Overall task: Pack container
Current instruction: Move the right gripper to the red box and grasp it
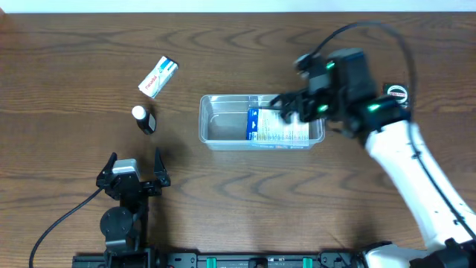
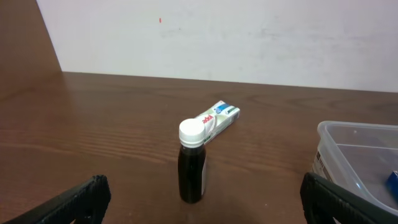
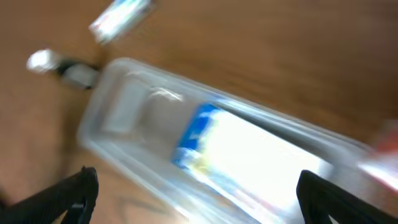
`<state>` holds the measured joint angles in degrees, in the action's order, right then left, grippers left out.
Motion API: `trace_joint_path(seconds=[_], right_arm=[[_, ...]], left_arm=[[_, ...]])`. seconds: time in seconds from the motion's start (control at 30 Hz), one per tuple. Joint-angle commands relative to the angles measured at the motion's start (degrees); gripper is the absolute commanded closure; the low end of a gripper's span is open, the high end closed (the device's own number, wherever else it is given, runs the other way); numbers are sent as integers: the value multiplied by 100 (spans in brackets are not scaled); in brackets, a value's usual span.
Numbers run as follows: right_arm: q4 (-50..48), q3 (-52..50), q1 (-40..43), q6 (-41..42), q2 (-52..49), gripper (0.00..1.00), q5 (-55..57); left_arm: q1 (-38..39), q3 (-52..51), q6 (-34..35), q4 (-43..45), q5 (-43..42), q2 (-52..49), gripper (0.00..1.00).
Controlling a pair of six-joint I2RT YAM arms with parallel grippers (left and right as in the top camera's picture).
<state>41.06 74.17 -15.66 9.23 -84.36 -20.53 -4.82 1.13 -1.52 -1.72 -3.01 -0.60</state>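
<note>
The clear plastic container (image 1: 222, 128) lies in the middle of the table. A white and blue box (image 1: 277, 126) lies flat in its right half. My right gripper (image 1: 286, 108) hovers over the container's right end, open and empty. Its wrist view is blurred but shows the container (image 3: 124, 106) and the box (image 3: 249, 155) between the spread fingers (image 3: 196, 199). My left gripper (image 1: 134, 167) is open and empty near the front left. A dark bottle with a white cap (image 2: 191, 168) stands just beyond its fingers (image 2: 205, 208).
A small white, blue and red box (image 1: 158, 77) lies at the back left, behind the bottle (image 1: 143, 119). It also shows in the left wrist view (image 2: 219, 118), with the container's corner (image 2: 348, 155) at right. A wall stands behind the table.
</note>
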Motion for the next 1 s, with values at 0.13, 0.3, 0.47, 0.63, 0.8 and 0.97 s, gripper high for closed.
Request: trace_joint_path(seconds=[0.13, 0.3, 0.47, 0.63, 0.8, 0.97], right_arm=[[979, 1047, 1379, 520, 142, 1, 1443], [1082, 1047, 2004, 619, -197, 1, 1453], [1012, 1058, 2131, 525, -970, 1, 1429], [833, 1172, 2074, 531, -1816, 1, 1429], [870, 1510, 2011, 529, -2505, 1, 1429], [796, 1633, 1897, 529, -2830, 1, 1434]], left_arm=[[-26, -90, -17, -219, 46, 31, 2], [-26, -90, -17, -219, 46, 31, 2], [-26, -90, -17, -219, 46, 31, 2], [-26, -90, -20, -216, 46, 31, 2], [-26, -90, -17, -216, 46, 31, 2], [-26, -90, -17, -219, 46, 31, 2]])
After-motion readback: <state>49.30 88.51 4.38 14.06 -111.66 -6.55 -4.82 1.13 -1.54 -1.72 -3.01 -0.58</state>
